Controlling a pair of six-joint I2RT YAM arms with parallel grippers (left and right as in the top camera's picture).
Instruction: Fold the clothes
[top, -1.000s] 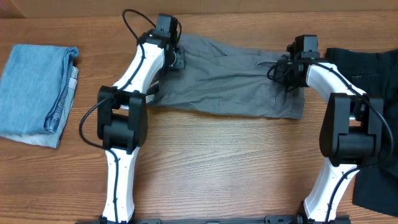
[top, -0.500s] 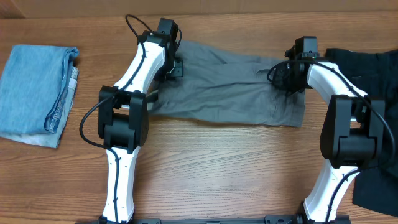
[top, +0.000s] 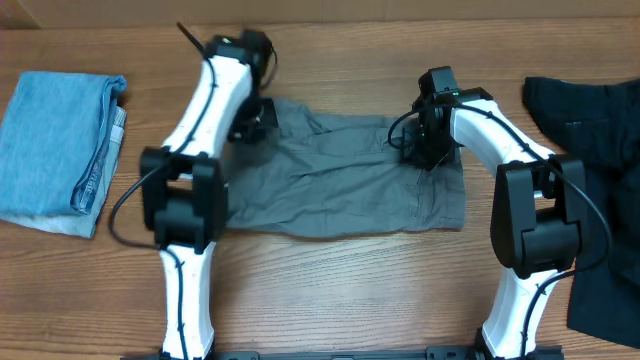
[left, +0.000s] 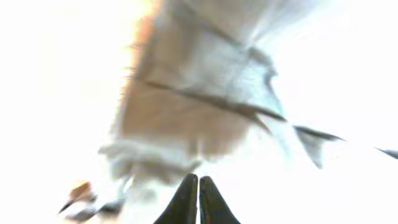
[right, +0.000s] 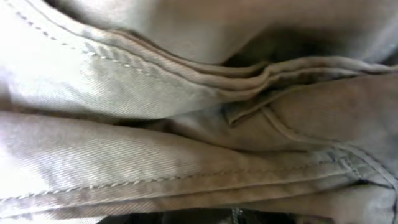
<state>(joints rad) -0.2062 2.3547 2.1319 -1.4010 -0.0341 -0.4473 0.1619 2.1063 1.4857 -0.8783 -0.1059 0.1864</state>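
Clothes, left to right: folded light-blue garment (top: 55, 140) sits at 9 o'clock; left gripper (top: 257, 113) has its claw pinched together by the 10 o'clock corner of the grey shorts (top: 330, 185); shorts lie rumpled dead centre; right gripper (top: 428, 148) is down on their 2 o'clock corner, can't tell if that claw's apart or together; black garment (top: 590, 120) at 3 o'clock.

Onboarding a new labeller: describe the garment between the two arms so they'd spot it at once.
On the wooden table, look mid-width toward the far edge. The mid-grey fabric shorts lie spread out there. The folded light-blue garment sits far left and the black garment far right; only the shorts are grey.
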